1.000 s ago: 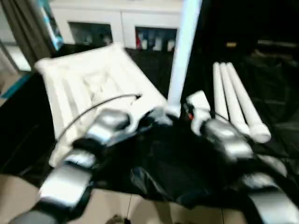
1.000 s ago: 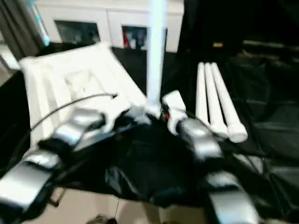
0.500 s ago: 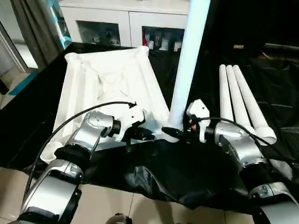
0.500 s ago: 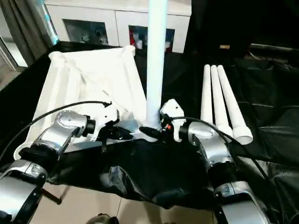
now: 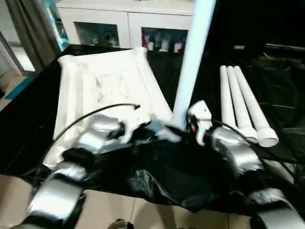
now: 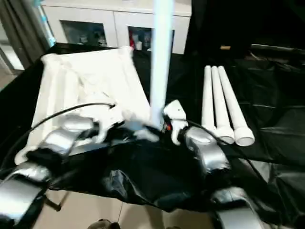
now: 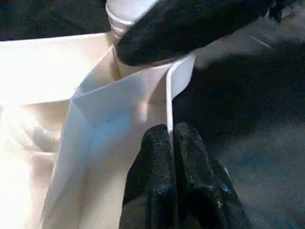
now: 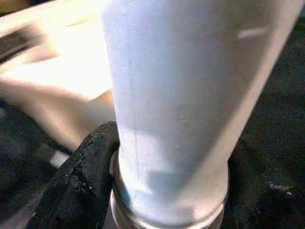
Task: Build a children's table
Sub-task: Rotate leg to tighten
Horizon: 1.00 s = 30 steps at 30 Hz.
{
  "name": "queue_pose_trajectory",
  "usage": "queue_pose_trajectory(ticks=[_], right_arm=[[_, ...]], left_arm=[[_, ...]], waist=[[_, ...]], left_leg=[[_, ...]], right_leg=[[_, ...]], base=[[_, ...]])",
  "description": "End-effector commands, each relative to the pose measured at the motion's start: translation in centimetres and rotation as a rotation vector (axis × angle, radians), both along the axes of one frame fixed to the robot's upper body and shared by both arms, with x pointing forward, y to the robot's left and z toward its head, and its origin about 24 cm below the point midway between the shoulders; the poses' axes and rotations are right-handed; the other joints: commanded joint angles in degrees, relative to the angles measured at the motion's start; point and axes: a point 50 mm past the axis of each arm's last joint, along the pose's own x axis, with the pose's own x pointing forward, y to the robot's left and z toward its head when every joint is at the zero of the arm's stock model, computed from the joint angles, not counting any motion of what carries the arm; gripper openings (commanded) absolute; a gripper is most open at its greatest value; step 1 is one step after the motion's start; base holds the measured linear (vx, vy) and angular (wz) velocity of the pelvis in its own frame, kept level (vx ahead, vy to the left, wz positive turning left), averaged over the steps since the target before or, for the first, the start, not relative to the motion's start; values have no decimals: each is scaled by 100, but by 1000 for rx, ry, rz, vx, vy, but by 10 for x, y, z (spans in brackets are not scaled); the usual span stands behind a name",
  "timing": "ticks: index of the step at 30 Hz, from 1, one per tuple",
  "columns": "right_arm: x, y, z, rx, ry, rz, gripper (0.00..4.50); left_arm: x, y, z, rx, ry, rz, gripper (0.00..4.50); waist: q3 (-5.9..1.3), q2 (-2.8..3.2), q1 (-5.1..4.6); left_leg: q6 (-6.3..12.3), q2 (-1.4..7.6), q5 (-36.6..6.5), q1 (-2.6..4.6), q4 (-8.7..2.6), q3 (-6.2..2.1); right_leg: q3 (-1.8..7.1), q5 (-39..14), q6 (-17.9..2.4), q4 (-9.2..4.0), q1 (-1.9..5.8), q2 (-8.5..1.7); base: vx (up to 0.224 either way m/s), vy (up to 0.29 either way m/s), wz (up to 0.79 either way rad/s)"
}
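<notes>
The white tabletop [image 5: 105,81] lies underside up on a black cloth. One white leg [image 5: 193,57] stands upright in its near right corner socket. My right gripper [image 5: 183,126] is at the foot of that leg, and a black finger [image 8: 86,171] presses against the leg's base [image 8: 171,143]. My left gripper [image 7: 170,131] is shut, its fingertips touching the thin rim edge [image 7: 167,95] just beside the same corner. In the left wrist view the right gripper's finger [image 7: 190,24] lies across the leg's base. Three more legs [image 5: 240,102] lie side by side to the right.
A white cabinet [image 5: 124,28] with glass doors stands behind the work. The black cloth [image 5: 181,176] hangs in folds over the near edge, above a tiled floor [image 5: 119,214]. A grey curtain [image 5: 24,28] hangs at the far left.
The head view has barely changed. Both grippers stay at the same tabletop corner and the leg still stands upright.
</notes>
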Motion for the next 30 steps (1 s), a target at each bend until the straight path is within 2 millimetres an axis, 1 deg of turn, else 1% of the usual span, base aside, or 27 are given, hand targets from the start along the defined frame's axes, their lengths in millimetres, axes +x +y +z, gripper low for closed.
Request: queue_pose_trajectory(ticks=[1, 2, 3, 4, 5, 6, 7, 8, 9, 10, 12, 14, 15, 16, 17, 19, 20, 21, 22, 23, 24, 25, 26, 27, 28, 29, 30], right_arm=[[2, -4, -20, 4, 116, -206, 275], [2, -4, -20, 4, 116, -206, 274], [3, -2, -20, 5, 122, -233, 274], [7, 10, -19, 1, 128, -263, 274], [7, 12, -19, 1, 128, -265, 274], [9, 21, -18, 0, 129, -266, 274], [10, 24, -17, 0, 129, -266, 274], [10, 27, -17, 0, 129, -268, 274], [13, 34, -11, 23, 107, -261, 330], [14, 37, -8, 39, 95, -256, 344], [16, 38, -5, 49, 81, -247, 344], [18, 36, 1, 46, 43, -214, 370], [19, 35, 2, 44, 30, -197, 370], [18, 34, 5, 47, 14, -124, 370], [17, 34, 6, 47, 11, -105, 370], [15, 31, 8, 36, -9, -10, 370], [12, 29, 8, 20, -14, 45, 370], [10, 27, 7, 9, -17, 85, 370], [6, 22, 6, -13, -19, 151, 370], [2, 16, 6, -25, -15, 214, 370], [-1, 10, 5, -35, -14, 258, 370], [-4, 4, 6, -45, -16, 293, 370], [-5, 1, 7, -50, -18, 310, 370], [-7, -4, 8, -58, -18, 332, 370], [-8, -8, 9, -72, -25, 353, 370], [-9, -10, 10, -75, -24, 363, 370], [-11, -15, 11, -76, -19, 395, 370]], left_arm=[[14, -13, 18, -38, -81, 123, 0], [14, -13, 18, -38, -81, 123, 0], [16, -16, 19, -39, -84, 149, 0], [19, -26, 22, -51, -92, 197, 0], [19, -27, 22, -52, -93, 200, 0], [20, -33, 23, -49, -102, 220, 0], [21, -35, 23, -48, -105, 225, 0], [21, -36, 23, -45, -108, 231, 0], [21, -38, 23, -40, -113, 221, 0], [20, -38, 23, -39, -113, 212, 0], [20, -37, 22, -42, -109, 203, 0], [19, -33, 21, -49, -103, 187, 0], [19, -31, 20, -52, -100, 180, 0], [17, -29, 19, -60, -96, 143, 0], [16, -28, 19, -61, -94, 135, 0], [13, -24, 18, -63, -93, 82, 0], [11, -21, 17, -71, -80, 41, 0], [9, -20, 16, -76, -69, 12, 0], [5, -16, 15, -82, -57, -43, 0], [1, -11, 14, -80, -39, -87, 0], [-2, -6, 13, -80, -30, -126, 0], [-4, -2, 13, -83, -20, -156, 0], [-6, 0, 12, -86, -15, -171, 0], [-8, 3, 12, -94, -5, -193, 0], [-10, 6, 12, -102, 9, -215, 0], [-12, 8, 11, -105, 17, -225, 0], [-15, 12, 11, -111, 35, -253, 0]], waist=[[-426, -37, -45], [-434, -35, -53], [-435, -32, -56], [-455, -25, -77], [-464, -28, -72], [-468, -12, -75], [-477, -28, -88], [-481, -29, -84], [-480, -21, -80], [-480, -25, -83], [-474, -26, -88], [-465, -31, -88], [-463, -36, -92], [-463, -41, -102], [-462, -44, -103], [-472, -54, -109], [-474, -49, -102], [-475, -55, -80], [-476, -54, -59], [-481, -49, -59], [-474, -44, -31], [-464, -44, -23], [-468, -33, 0], [-464, -30, 7], [-455, -23, 34], [-452, -27, 53], [-448, -23, 76]], left_leg=[[-30, 305, -1318, 218, -430, -183], [-32, 302, -1305, 223, -430, -180], [23, 296, -1228, 204, -419, -182], [71, 283, -1102, 193, -405, -169], [103, 291, -1044, 196, -403, -173], [179, 279, -909, 171, -392, -176], [249, 271, -843, 166, -378, -171], [284, 271, -816, 167, -374, -171], [361, 275, -773, 165, -368, -167], [407, 275, -778, 160, -368, -170], [459, 283, -835, 169, -368, -165], [466, 289, -911, 172, -375, -168], [448, 288, -949, 167, -377, -168], [457, 288, -947, 160, -381, -174], [481, 280, -949, 152, -375, -174], [565, 289, -818, 142, -360, -172], [602, 289, -783, 146, -353, -164], [674, 299, -710, 135, -346, -166], [734, 306, -654, 129, -339, -160], [754, 315, -646, 135, -335, -153], [770, 324, -711, 144, -331, -144], [754, 337, -798, 139, -344, -148], [695, 347, -873, 165, -347, -148], [661, 351, -909, 174, -350, -142], [587, 358, -984, 182, -361, -144], [550, 362, -1019, 191, -367, -142], [477, 366, -1076, 213, -376, -137]], right_leg=[[276, -1253, -1241, -457, 220, -462], [275, -1196, -1251, -453, 219, -457], [273, -1045, -1265, -451, 242, -464], [274, -790, -1289, -429, 245, -446], [274, -657, -1316, -414, 255, -451], [264, -444, -1365, -393, 276, -453], [260, -295, -1396, -385, 283, -451], [258, -239, -1416, -381, 292, -454], [256, -131, -1447, -378, 288, -457], [247, -117, -1462, -377, 300, -460], [248, -157, -1477, -384, 296, -461], [246, -282, -1477, -396, 295, -464], [246, -350, -1468, -399, 303, -465], [242, -352, -1468, -396, 312, -458], [238, -343, -1470, -397, 323, -458], [242, -163, -1505, -367, 333, -463], [243, -102, -1513, -367, 328, -462], [233, 10, -1545, -345, 340, -458], [223, 106, -1572, -327, 341, -449], [225, 132, -1580, -318, 329, -445], [228, 65, -1596, -327, 320, -451], [230, -59, -1583, -334, 309, -452], [230, -174, -1580, -344, 294, -450], [236, -236, -1577, -349, 279, -446], [242, -376, -1576, -357, 270, -448], [246, -447, -1561, -367, 267, -451], [253, -533, -1542, -369, 248, -442]], base=[[0, 0, 0], [0, 0, 0], [0, 0, 0], [0, 0, 0], [0, 0, 0], [0, 0, 0], [0, 0, 0], [0, 0, 0], [0, 0, 0], [0, 0, 0], [0, 0, 0], [0, 0, 0], [0, 0, 0], [0, 0, 0], [0, 0, 0], [0, 0, 0], [0, 0, 0], [0, 0, 0], [0, 0, 0], [0, 0, 0], [0, 0, 0], [0, 0, 0], [0, 0, 0], [0, 0, 0], [0, 0, 0], [0, 0, 0], [0, 0, 0]])
